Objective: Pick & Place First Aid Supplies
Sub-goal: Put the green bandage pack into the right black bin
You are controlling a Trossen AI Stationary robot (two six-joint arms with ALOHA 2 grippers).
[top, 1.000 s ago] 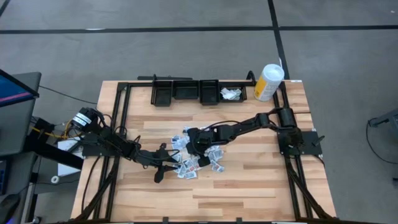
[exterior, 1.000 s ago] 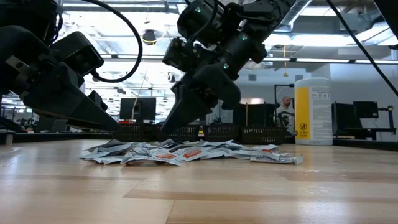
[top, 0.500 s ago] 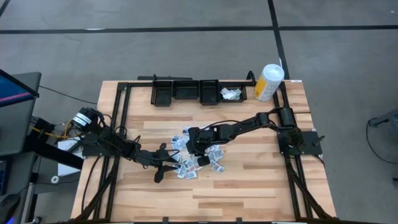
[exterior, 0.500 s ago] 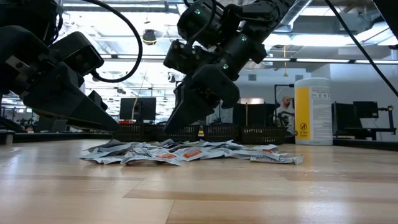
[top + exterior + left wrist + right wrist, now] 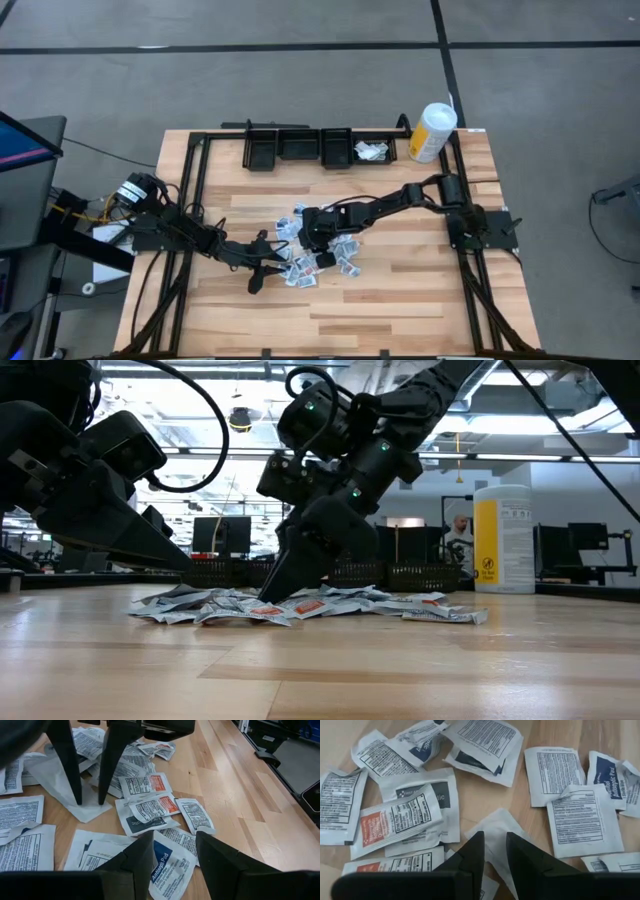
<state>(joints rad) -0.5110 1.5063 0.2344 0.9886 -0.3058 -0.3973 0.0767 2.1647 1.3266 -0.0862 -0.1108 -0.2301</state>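
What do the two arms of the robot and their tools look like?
Both arms are dark, almost black, built of jointed segments. The right arm carries small green lights near its wrist, and black cables loop above it. Each tool, left tool and right tool, ends in two long, flat fingers that taper to narrow tips.

Beside the one white-and-yellow canister [image 5: 432, 132] stands a row of four black bins [image 5: 320, 147]; the bin nearest it holds a few packets [image 5: 371, 151], too bunched to count. Farther from the canister, mid-table, lies a pile of roughly two dozen packets [image 5: 322, 252]. Two arms reach in.
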